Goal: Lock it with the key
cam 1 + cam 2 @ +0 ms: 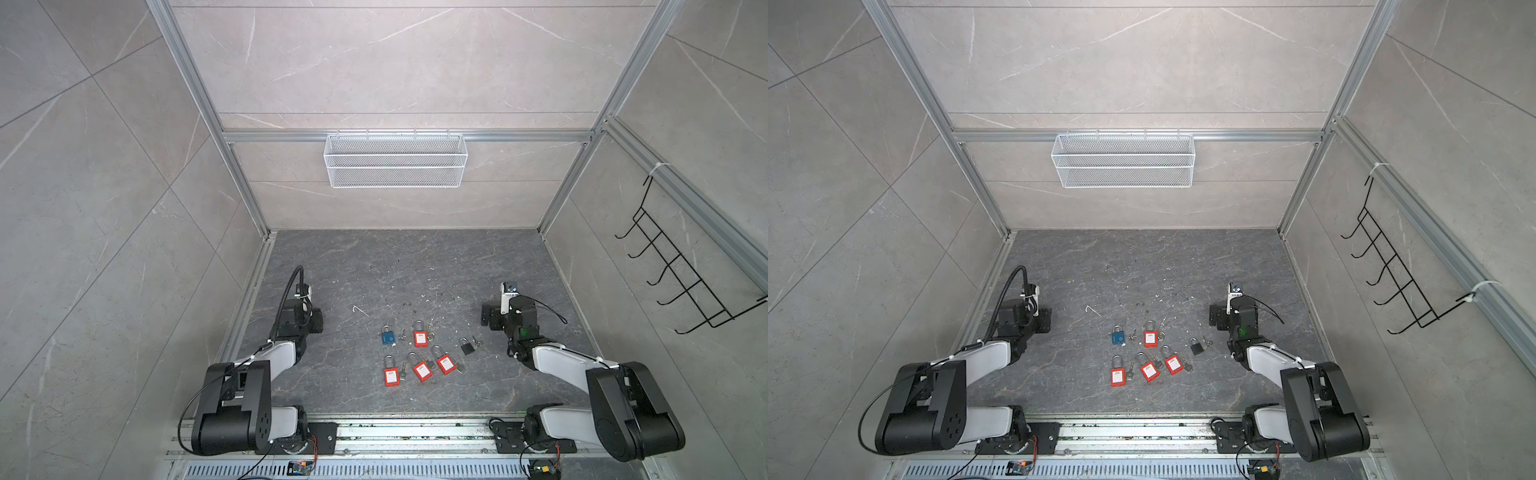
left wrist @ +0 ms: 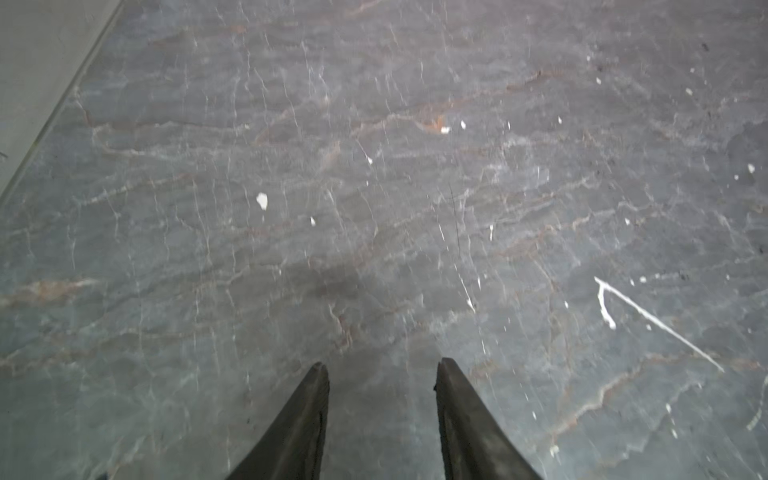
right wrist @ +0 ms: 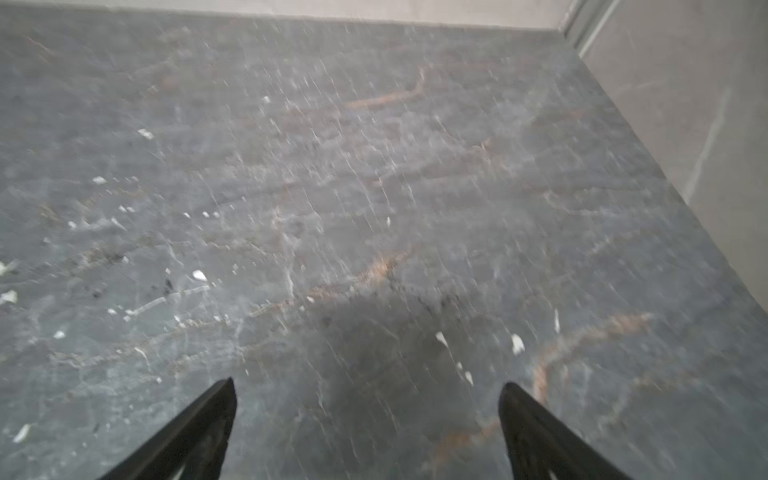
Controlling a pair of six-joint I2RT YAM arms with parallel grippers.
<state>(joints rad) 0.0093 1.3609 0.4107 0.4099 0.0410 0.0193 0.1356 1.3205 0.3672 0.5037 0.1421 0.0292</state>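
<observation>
Several padlocks lie in the middle of the dark stone floor in both top views: a blue one (image 1: pixel 387 335), a black one (image 1: pixel 466 345) and several red ones, such as this red padlock (image 1: pixel 420 333). A small key (image 1: pixel 402 335) rests beside the blue padlock, and another key (image 1: pixel 478 342) beside the black one. My left gripper (image 1: pixel 318 320) hovers to the left of the group, open and empty (image 2: pixel 382 365). To the right of the group, my right gripper (image 1: pixel 486 316) stands wide open and empty (image 3: pixel 368 386). Both wrist views show only bare floor.
A white wire basket (image 1: pixel 395 160) hangs on the back wall. A black hook rack (image 1: pixel 685 270) is fixed to the right wall. An aluminium rail (image 1: pixel 415 432) with both arm bases runs along the front edge. White specks dot the floor (image 2: pixel 262 200).
</observation>
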